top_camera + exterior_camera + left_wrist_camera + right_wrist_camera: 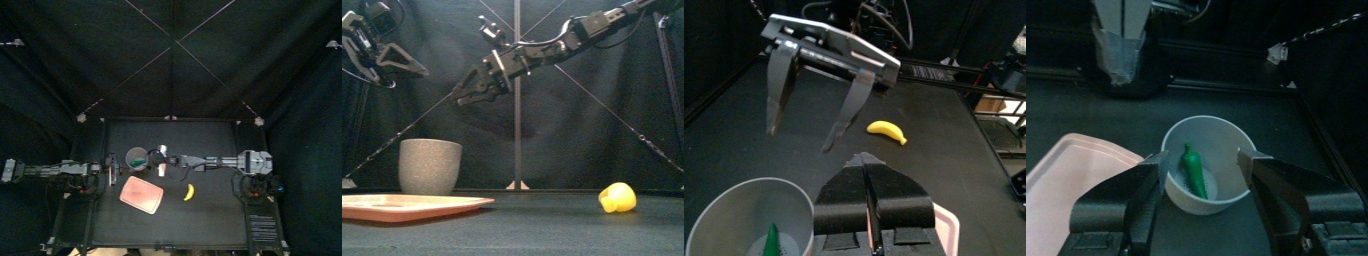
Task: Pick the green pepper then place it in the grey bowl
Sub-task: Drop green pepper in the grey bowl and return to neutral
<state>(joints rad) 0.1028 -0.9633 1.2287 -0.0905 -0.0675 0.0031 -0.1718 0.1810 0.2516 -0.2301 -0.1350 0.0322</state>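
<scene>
The green pepper (1193, 171) lies inside the tall grey speckled cup (1204, 165), the task's grey bowl. The cup (136, 156) stands left of the table's middle, and its pepper (771, 242) also shows in the left wrist view. My right gripper (1203, 158) hangs open just above the cup's rim with nothing between its jaws. In the front view the right gripper (469, 97) sits above and slightly right of the cup (430, 166). My left gripper (865, 168) is shut and empty, resting at the left (96, 171).
A flat pink tray (143, 195) lies in front of the cup, near the left front. A yellow banana toy (190, 191) rests on the table to the tray's right; the front view shows the banana (617, 197) low at the right.
</scene>
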